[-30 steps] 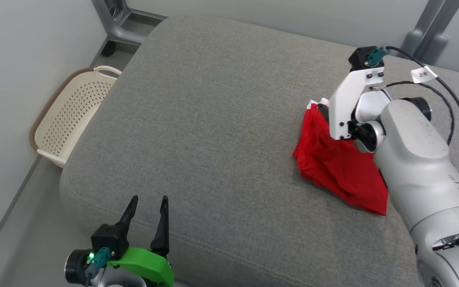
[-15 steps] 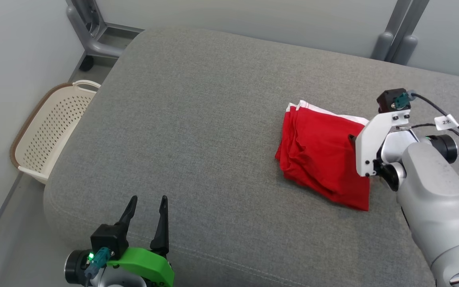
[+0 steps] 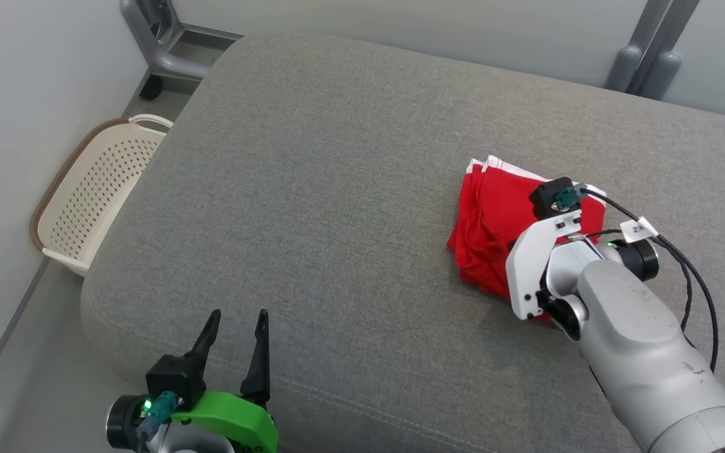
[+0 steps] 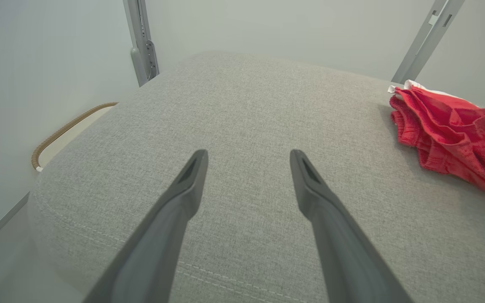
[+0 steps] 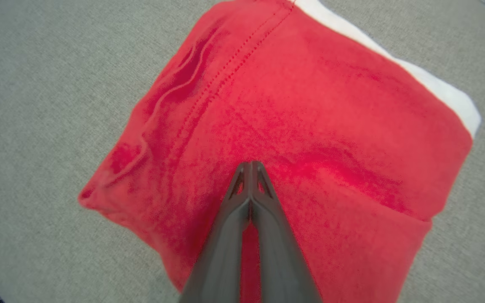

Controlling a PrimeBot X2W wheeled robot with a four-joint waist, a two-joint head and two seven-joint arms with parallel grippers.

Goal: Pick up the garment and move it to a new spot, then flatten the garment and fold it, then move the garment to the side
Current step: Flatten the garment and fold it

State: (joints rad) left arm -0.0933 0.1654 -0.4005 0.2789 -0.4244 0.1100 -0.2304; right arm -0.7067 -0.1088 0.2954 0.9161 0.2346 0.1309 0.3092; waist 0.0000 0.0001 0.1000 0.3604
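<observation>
One grey cushion point(image 3: 350, 189) carries everything. The red garment point(image 3: 488, 220), a folded packet with white trim along its far edge, lies on the robot's right half of the cushion. Right pincer point(image 5: 250, 166) stands directly over the packet's middle, tips pressed together and pointing down at the cloth; whether a pinch of fabric is caught, cannot tell. Left pincer point(image 3: 238, 314) is spread wide and empty at the near edge, well apart, with the garment off to its right. Right arm is plainly the nearer for the shift aside.

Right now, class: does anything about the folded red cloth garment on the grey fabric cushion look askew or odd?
Slightly: a white layer pokes past the folded red cloth garment's far edge; its stacked edges sit uneven.
</observation>
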